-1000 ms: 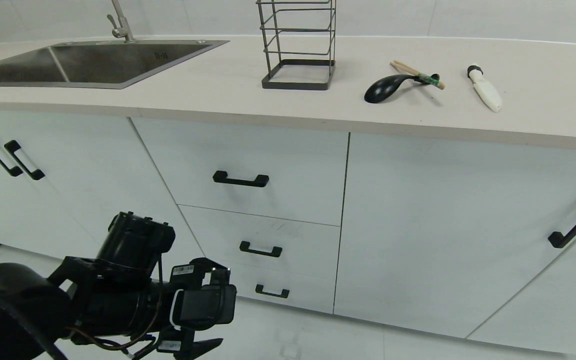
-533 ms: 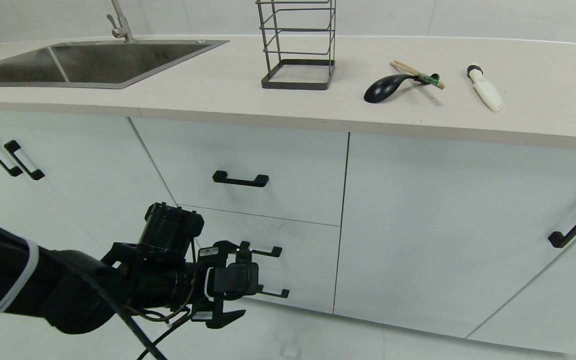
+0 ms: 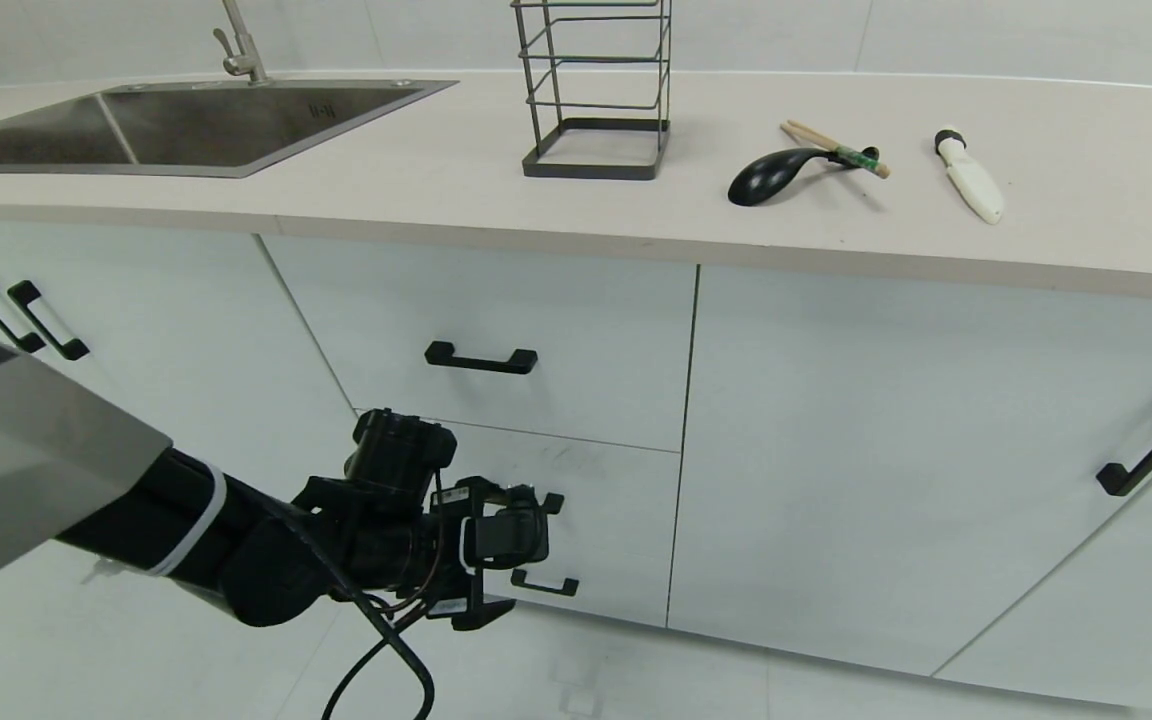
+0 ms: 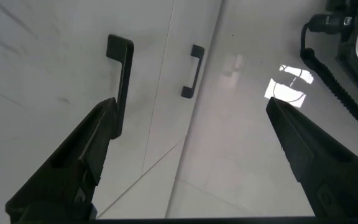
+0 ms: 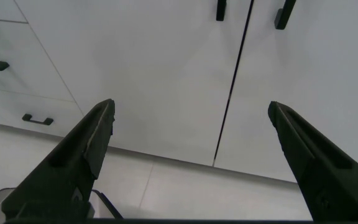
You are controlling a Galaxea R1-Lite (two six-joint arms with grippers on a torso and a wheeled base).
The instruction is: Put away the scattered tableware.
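— Three utensils up on the pale stone countertop (image 3: 386, 195), right of the black wire rack (image 3: 596, 100): black plastic spoon (image 3: 769, 177), wooden chopsticks (image 3: 833, 147) at its handle end, cream-white utensil w/ black ring (image 3: 971, 187) near them.
— And the left gripper (image 3: 501, 550)?
— Far below, well apart from them, by a black drawer handle (image 4: 120, 74); jaws wide, nothing held.
— Right gripper (image 5: 191, 162)?
— Wide too, facing white cabinet doors (image 5: 166, 81). Spoon's nr the counter's front edge.
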